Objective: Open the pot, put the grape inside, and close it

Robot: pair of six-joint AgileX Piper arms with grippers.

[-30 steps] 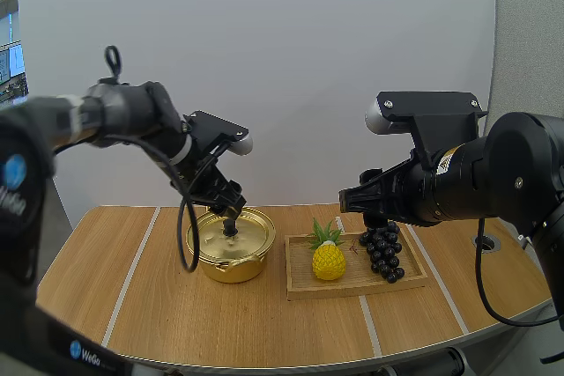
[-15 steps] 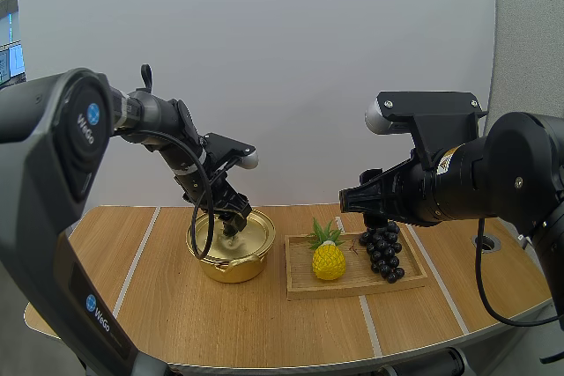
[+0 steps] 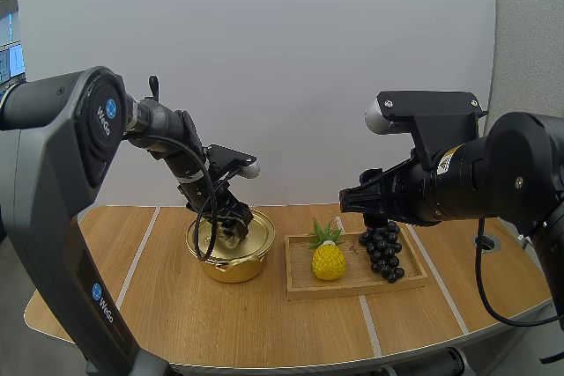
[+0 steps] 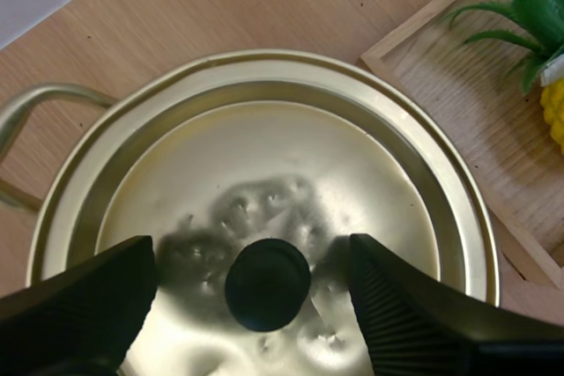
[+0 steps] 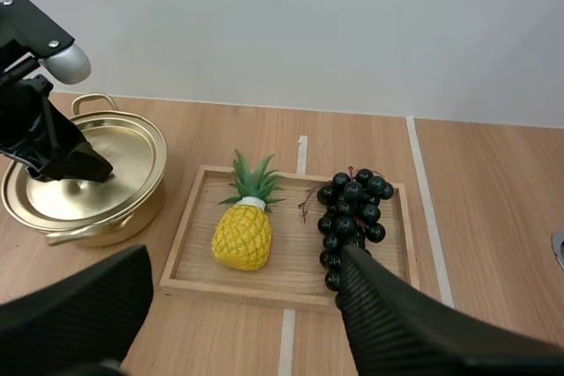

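At the table's (image 3: 176, 323) left half, at 9 o'clock from the tray (image 3: 352, 286), stands the gold pot (image 3: 231, 267), upright, with its lid (image 3: 257, 232) seated on the rim. The left gripper (image 3: 231, 233) is down over the lid's centre. In the left wrist view its jaws are spread, one finger (image 4: 84, 301) at 9 o'clock of the black knob (image 4: 267, 283) and the other at 3 o'clock. A gap of bare lid shows on each side, so neither finger touches the knob. The tray lies flat just beside the pot, apart from it. The pineapple (image 3: 329, 261) lies on its side in the tray's 9 o'clock half, leaves pointing to 12 o'clock. The grapes (image 3: 384, 254) lie in the tray's 3 o'clock half, near the pineapple but apart from it, the bunch running from 12 to 6 o'clock. The right gripper (image 5: 245, 261) hangs above the tray's near edge with its jaws spread wide and holding nothing. One finger (image 5: 397, 323) only overlaps the lower end of the grapes in the right wrist view. It is well clear of them.
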